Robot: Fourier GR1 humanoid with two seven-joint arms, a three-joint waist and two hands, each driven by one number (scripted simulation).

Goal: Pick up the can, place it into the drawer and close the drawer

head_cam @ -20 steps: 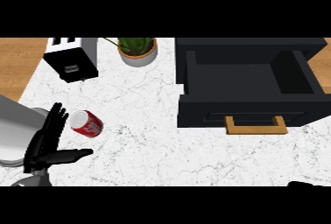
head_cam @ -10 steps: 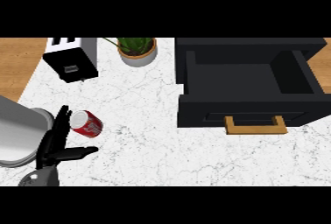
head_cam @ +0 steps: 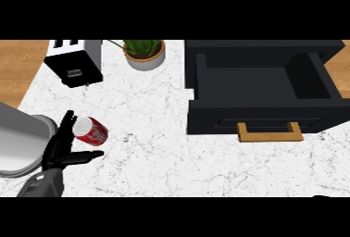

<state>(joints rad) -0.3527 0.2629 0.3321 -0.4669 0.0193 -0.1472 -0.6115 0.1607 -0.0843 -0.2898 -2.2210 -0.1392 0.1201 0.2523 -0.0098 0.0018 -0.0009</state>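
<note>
The left hand (head_cam: 63, 144) has slid in over the last second until its straight, spread fingers lie along the left side of the red can (head_cam: 91, 131), with the thumb out below it, so the grasp looks about to start. The can lies on the white counter (head_cam: 157, 152), well apart from the open black drawer (head_cam: 311, 83), which holds nothing.
</note>
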